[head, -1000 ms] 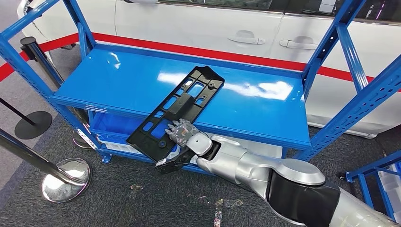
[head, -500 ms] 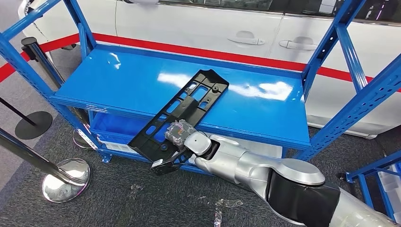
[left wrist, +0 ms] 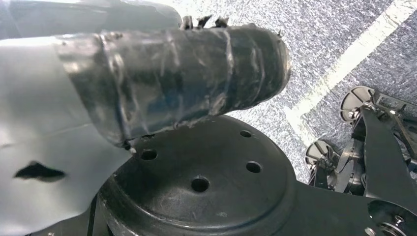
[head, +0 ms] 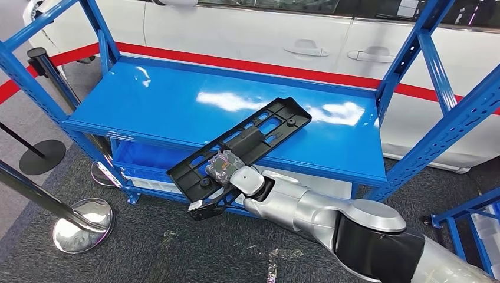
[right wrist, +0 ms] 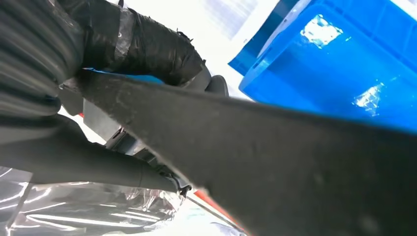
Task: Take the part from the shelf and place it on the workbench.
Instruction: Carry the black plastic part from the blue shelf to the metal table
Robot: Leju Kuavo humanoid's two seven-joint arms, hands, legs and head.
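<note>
Shelving in bright blue steel (head: 177, 106) stands before us, its glossy upper deck catching white reflections. Behind it we see the side of a white car (head: 306, 35) and a red stripe (head: 247, 63) running along behind the deck's far edge.

Our right hand (head: 227, 168) grasps a long black plastic part (head: 247, 138), a flat panel pierced with rectangular openings. We hold it near its lower end, fingers over its face. The part lies at a slant: its far end rests over the shelf's upper deck, right of centre, while its near end juts past the front edge, out over the grey carpeted floor (head: 147, 247). Our silver right arm (head: 330, 215) reaches in from the lower right.

From the right wrist, the dark edge of the part (right wrist: 275, 162) crosses close to the camera, with taped black fingers (right wrist: 142, 46) wrapped above it and a blue bin (right wrist: 344, 64) beyond.

Our left hand (left wrist: 182, 73) shows in the left wrist view as a dark taped shape; we cannot tell how its fingers lie.

At the left stand chrome-based barrier posts (head: 79, 221) on the carpet.
</note>
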